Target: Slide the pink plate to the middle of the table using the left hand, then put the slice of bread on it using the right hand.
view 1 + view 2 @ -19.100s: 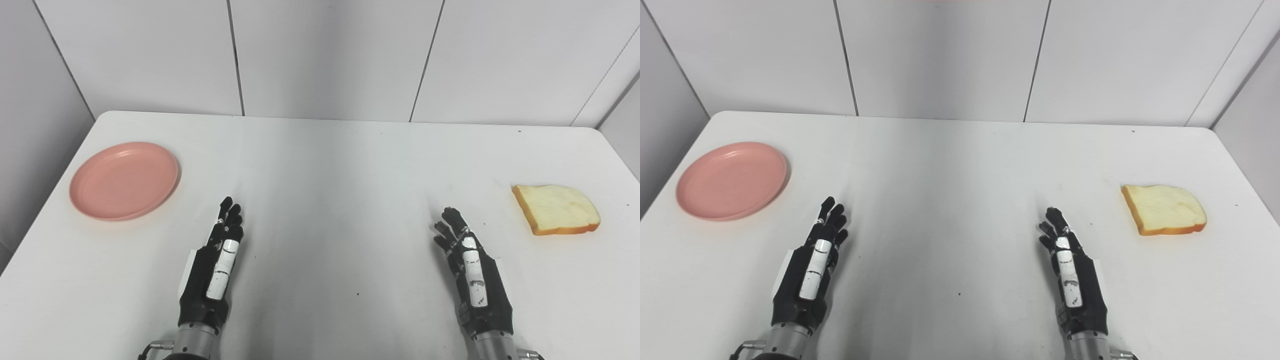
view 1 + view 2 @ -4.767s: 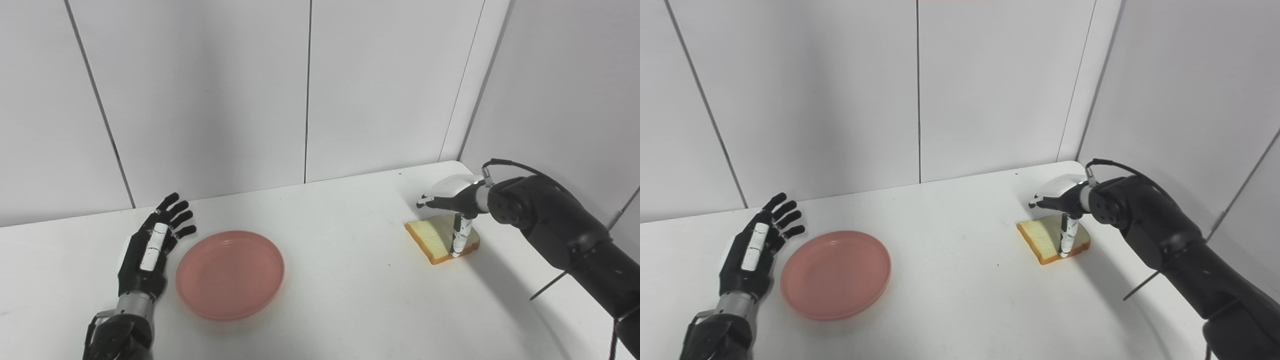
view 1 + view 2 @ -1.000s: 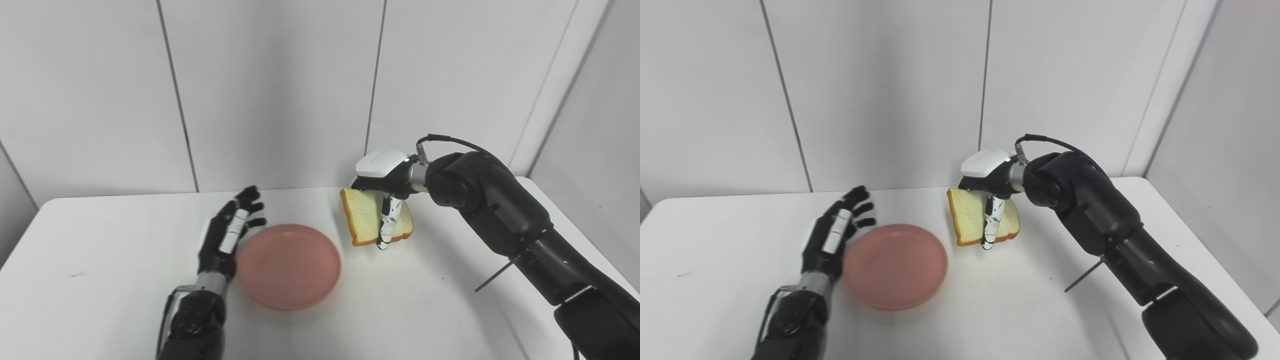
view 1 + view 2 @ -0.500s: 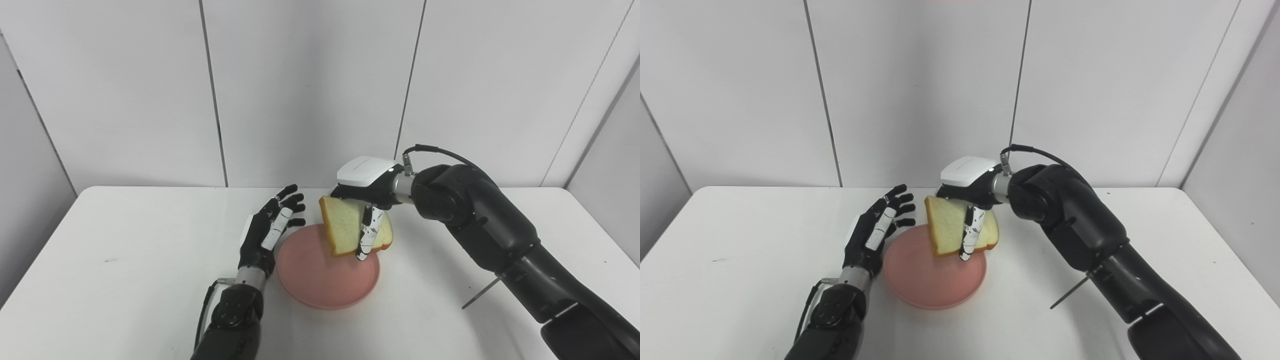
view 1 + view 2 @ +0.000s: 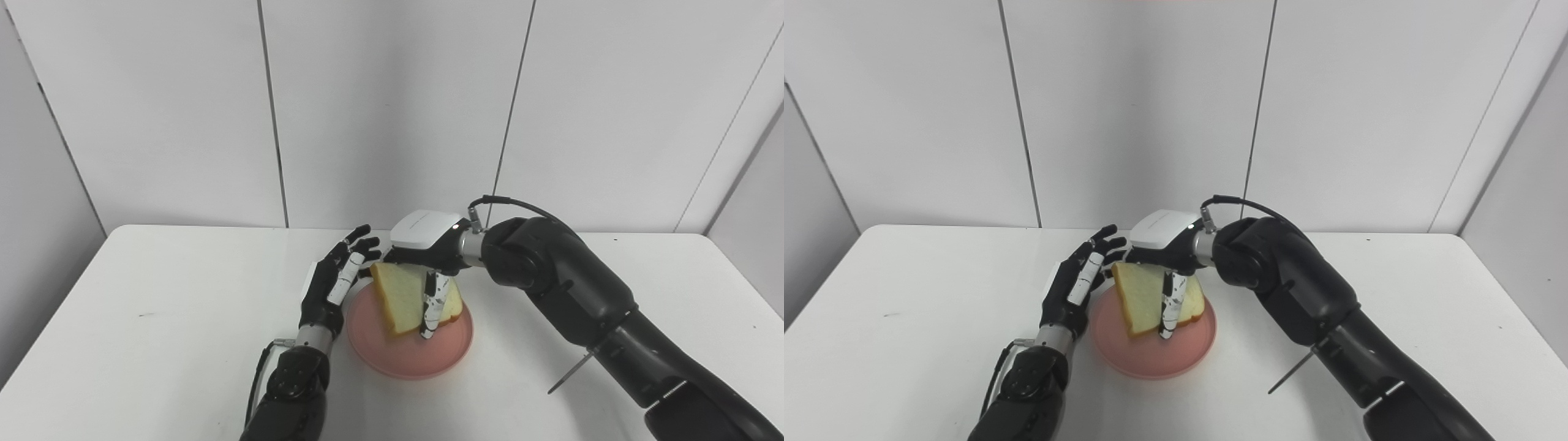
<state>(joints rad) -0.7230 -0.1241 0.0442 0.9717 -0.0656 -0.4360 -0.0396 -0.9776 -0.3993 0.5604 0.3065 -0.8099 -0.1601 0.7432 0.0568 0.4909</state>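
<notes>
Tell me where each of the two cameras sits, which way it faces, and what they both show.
Left eye view: on the head, facing forward and down at the table; both arms enter from below.
Right eye view: beside it, slightly rightward, same aim, same arms.
Shared: right hand holding the bread slice tilted over the pink plate, left hand open beside the plate's left rim.

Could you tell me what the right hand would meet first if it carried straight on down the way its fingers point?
Probably the pink plate: the right hand holds the bread slice tilted above it, fingers pointing down.
</notes>
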